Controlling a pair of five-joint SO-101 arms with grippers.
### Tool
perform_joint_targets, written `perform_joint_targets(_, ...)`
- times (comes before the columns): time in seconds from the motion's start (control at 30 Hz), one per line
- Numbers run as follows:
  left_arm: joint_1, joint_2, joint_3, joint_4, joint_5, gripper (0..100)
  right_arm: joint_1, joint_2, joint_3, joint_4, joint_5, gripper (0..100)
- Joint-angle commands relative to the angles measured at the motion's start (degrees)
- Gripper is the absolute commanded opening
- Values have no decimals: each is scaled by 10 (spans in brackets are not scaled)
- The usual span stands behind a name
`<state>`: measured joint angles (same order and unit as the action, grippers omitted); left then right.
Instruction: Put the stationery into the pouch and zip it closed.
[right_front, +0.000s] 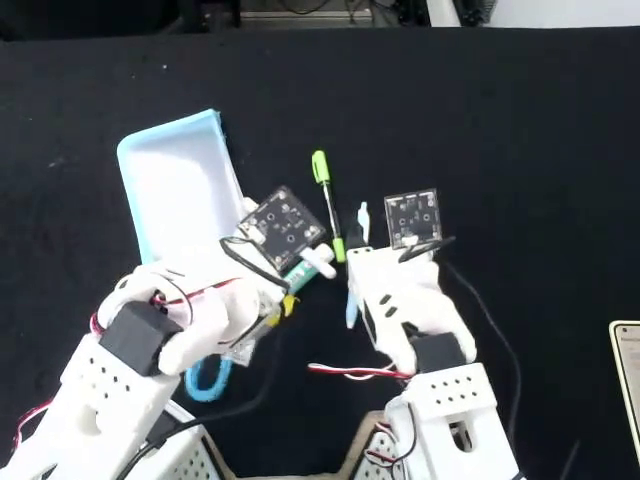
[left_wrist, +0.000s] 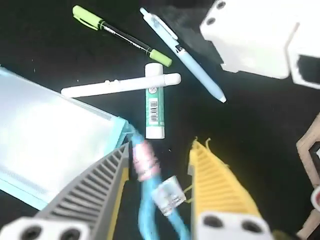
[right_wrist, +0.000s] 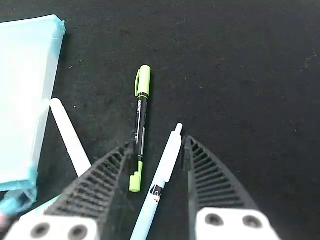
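The light-blue pouch (right_front: 170, 185) (left_wrist: 45, 135) (right_wrist: 22, 100) lies flat at the left. Beside its corner lie a white pen (left_wrist: 120, 85) (right_wrist: 70, 137), a green glue stick (left_wrist: 154, 107) (right_front: 300, 272), a green-capped marker (right_front: 328, 205) (left_wrist: 122, 35) (right_wrist: 140, 125) and a light-blue pen (left_wrist: 182, 55) (right_wrist: 162, 185). My left gripper (left_wrist: 161, 147) (right_front: 275, 300) is open at the pouch's corner, its jaws on either side of the blue strap (left_wrist: 145, 165) and its clear tag (left_wrist: 167, 195). My right gripper (right_wrist: 159, 143) (right_front: 355, 265) is open, straddling the light-blue pen without touching it.
A black cloth (right_front: 520, 150) covers the table. The strap's blue loop (right_front: 208, 380) lies under the left arm. A pale flat object (right_front: 627, 360) sits at the right edge. The two arms stand close together, the right arm's white body (left_wrist: 260, 35) on the near side of the pens.
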<state>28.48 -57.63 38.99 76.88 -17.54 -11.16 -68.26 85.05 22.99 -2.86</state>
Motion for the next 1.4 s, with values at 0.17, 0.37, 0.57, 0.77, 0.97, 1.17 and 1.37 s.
perform_joint_targets(0.17, -80, -9, -97, 18, 11, 170, 6, -14, -11, -14, -8, 145)
perform_joint_targets(0.37, -253, -7, 9, -13, -121, 166, -76, -13, -5, -2, -5, 149)
perform_joint_targets(0.57, -336, -8, 246, -215, -196, 166, -169, -12, -29, 55, -5, 149)
perform_joint_targets(0.77, -339, -8, 383, -399, -192, 166, -205, -12, -56, 99, -5, 149)
perform_joint_targets(0.97, -338, -8, 402, -411, -134, 166, -235, -11, -56, 97, -5, 149)
perform_joint_targets(1.17, -338, -14, 397, -403, -49, 166, -237, -11, -55, 98, -10, 183)
perform_joint_targets(1.37, -320, -14, 341, -259, -105, 170, -237, 49, -65, 86, -10, 254)
